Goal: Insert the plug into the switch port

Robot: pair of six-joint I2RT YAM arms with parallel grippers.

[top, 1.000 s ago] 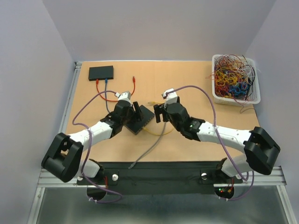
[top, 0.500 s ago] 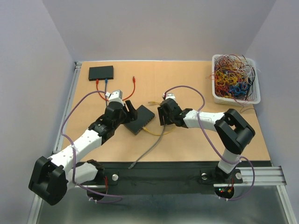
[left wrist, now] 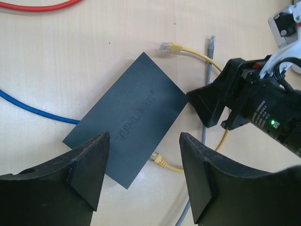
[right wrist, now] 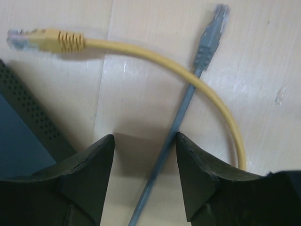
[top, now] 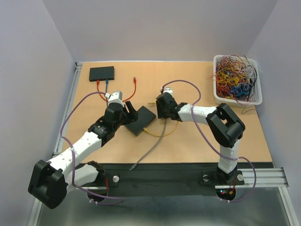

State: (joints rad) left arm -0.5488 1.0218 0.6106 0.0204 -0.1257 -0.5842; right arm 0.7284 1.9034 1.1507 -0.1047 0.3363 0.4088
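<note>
Grey plug (right wrist: 212, 23), loose near the middle of the table (top: 197, 141) beside the switch (left wrist: 127, 136): its cable (right wrist: 175, 129) is straddled by the right gripper (right wrist: 145, 141), jaws apart and empty; grip best taken nearer the plug, switch steadied by the open, empty left gripper (left wrist: 144, 139)

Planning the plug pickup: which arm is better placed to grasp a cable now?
Right. The right pincer stands open astride the grey cable, a little behind the grey plug and next to the switch. The left pincer hovers open over the switch itself.
</note>
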